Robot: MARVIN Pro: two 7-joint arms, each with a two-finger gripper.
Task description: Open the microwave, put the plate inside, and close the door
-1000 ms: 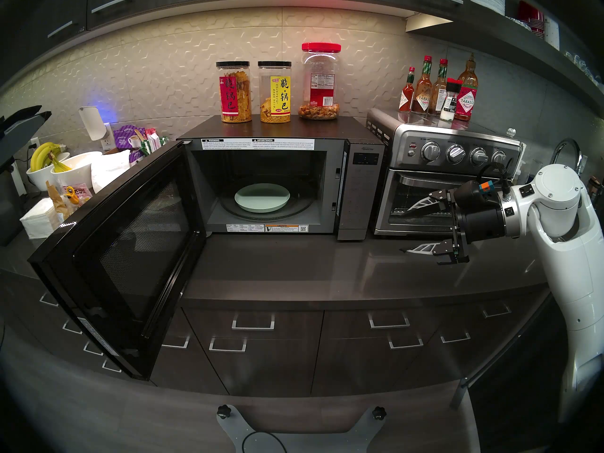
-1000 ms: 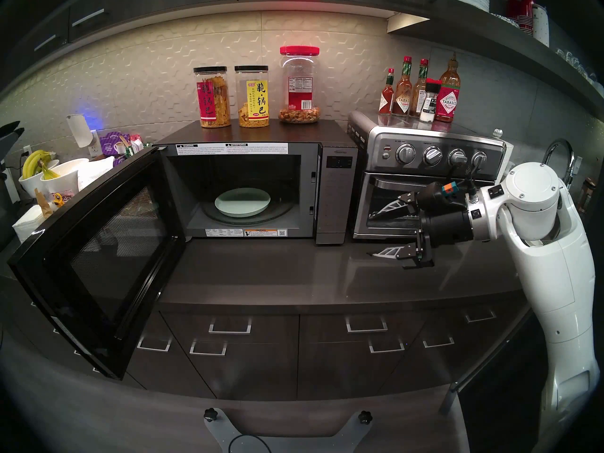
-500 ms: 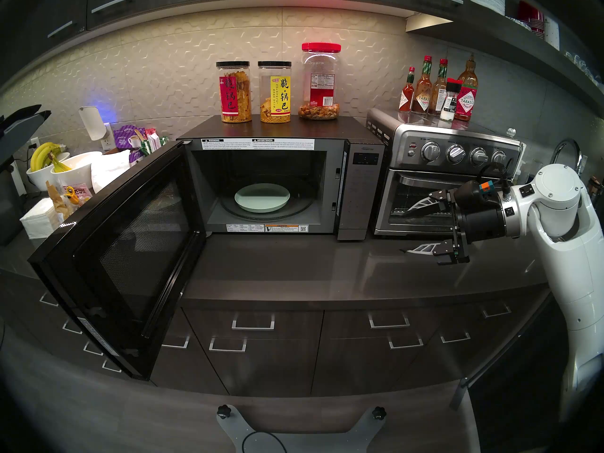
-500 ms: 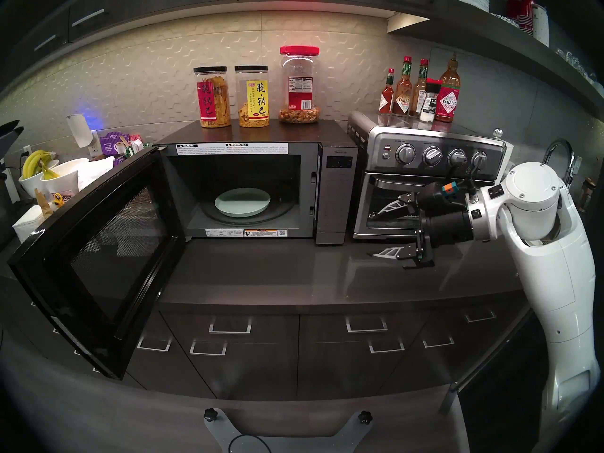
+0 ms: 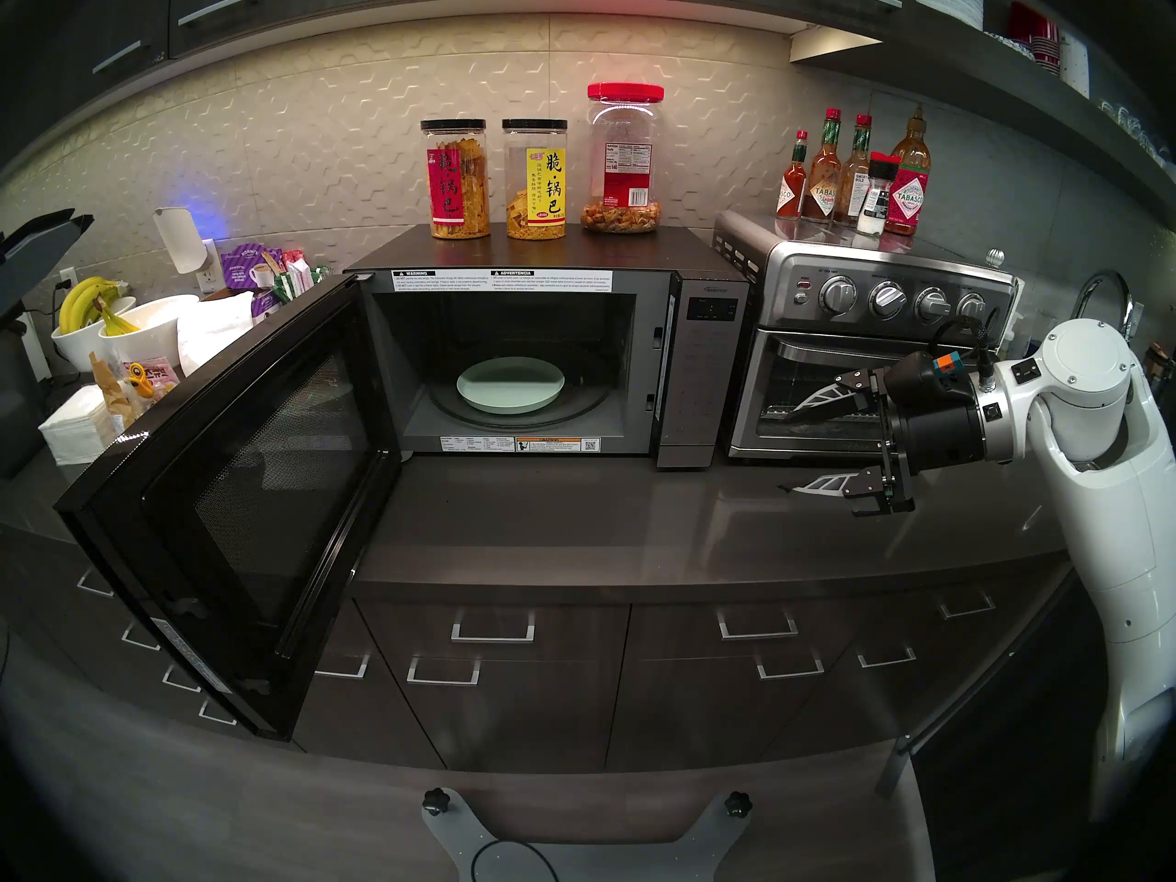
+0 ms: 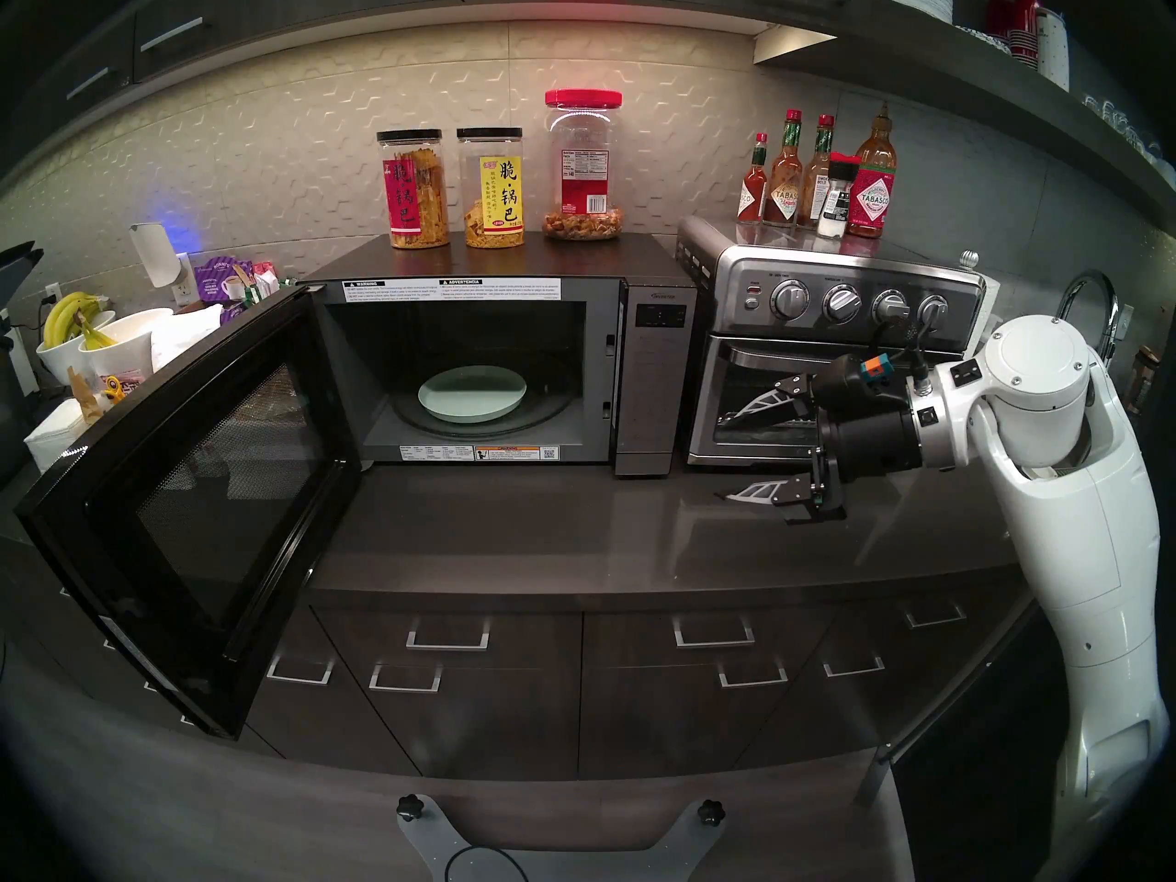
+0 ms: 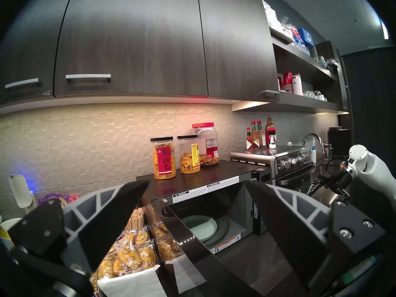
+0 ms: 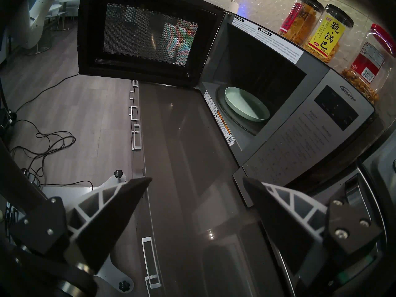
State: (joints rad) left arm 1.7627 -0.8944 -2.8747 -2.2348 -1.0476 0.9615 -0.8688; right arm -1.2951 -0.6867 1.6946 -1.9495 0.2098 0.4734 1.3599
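Note:
The black microwave [image 5: 700, 365] stands on the counter with its door [image 5: 242, 492] swung wide open to the left. Inside it, the pale green plate [image 5: 510, 385] lies flat on the glass turntable, and it also shows in the wrist views as the plate [image 8: 246, 107] and the plate [image 7: 199, 225]. My right gripper [image 5: 786, 452] hovers open and empty over the counter in front of the toaster oven, right of the microwave. My left gripper [image 7: 197, 183] is open and empty, up behind the door's top edge [image 7: 192, 243]. Only a dark sliver of it shows at the head views' left edge.
A stainless toaster oven [image 5: 878, 365] sits right of the microwave, with sauce bottles [image 5: 853, 174] on top. Three snack jars [image 5: 534, 180] stand on the microwave. Bowls with bananas [image 5: 95, 314], napkins and a basket of wrapped cakes [image 7: 128, 253] crowd the counter left of the door.
The left gripper's dark shape at the left edge of the head views has shifted slightly. The door, the plate and the right arm have not moved.

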